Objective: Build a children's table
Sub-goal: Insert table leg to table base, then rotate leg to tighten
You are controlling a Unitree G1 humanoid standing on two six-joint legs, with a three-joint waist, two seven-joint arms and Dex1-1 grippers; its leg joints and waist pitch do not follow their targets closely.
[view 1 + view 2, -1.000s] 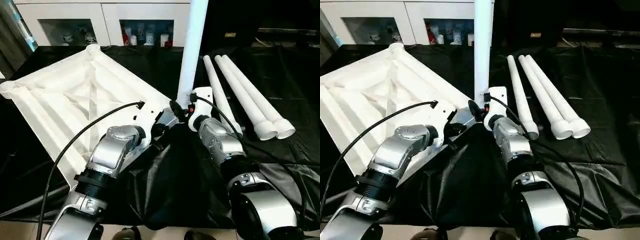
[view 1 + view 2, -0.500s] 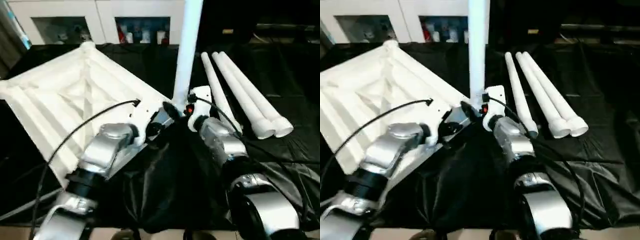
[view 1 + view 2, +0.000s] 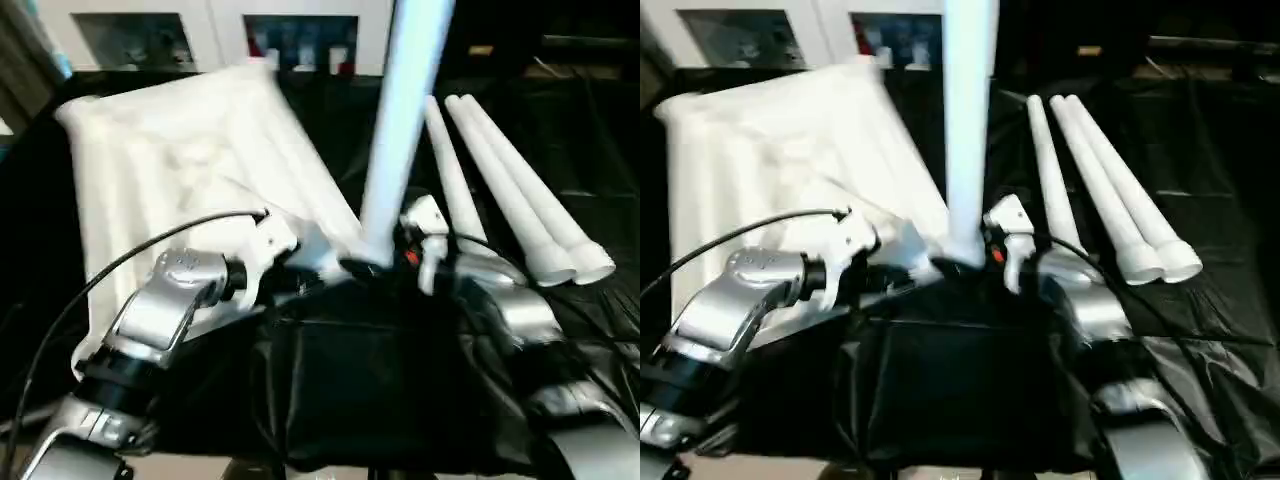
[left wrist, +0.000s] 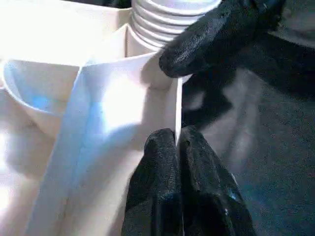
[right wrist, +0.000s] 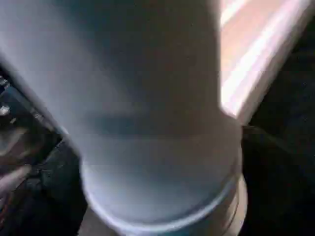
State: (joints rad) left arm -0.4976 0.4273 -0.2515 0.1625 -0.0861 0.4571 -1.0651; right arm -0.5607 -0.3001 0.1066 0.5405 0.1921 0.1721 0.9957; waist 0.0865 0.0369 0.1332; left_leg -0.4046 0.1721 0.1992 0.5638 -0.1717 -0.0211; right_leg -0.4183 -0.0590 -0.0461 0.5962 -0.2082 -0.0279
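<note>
Upside-down table top (image 3: 190, 150) at ten o'clock on the black cloth (image 3: 590, 150); left gripper (image 4: 178, 142) pinched shut on its thin rim. Upright leg (image 3: 400, 140) socketed at centre; right gripper (image 3: 425, 235) just beside, released wide. Three loose legs (image 3: 510, 190) at two o'clock.

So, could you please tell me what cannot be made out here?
- Upright leg: top cut off by the head views' upper edge.
- Its seating in the socket: blurred by motion.
- Tabletop ribs: blurred.
- Cabinet contents: too small, blurred.
</note>
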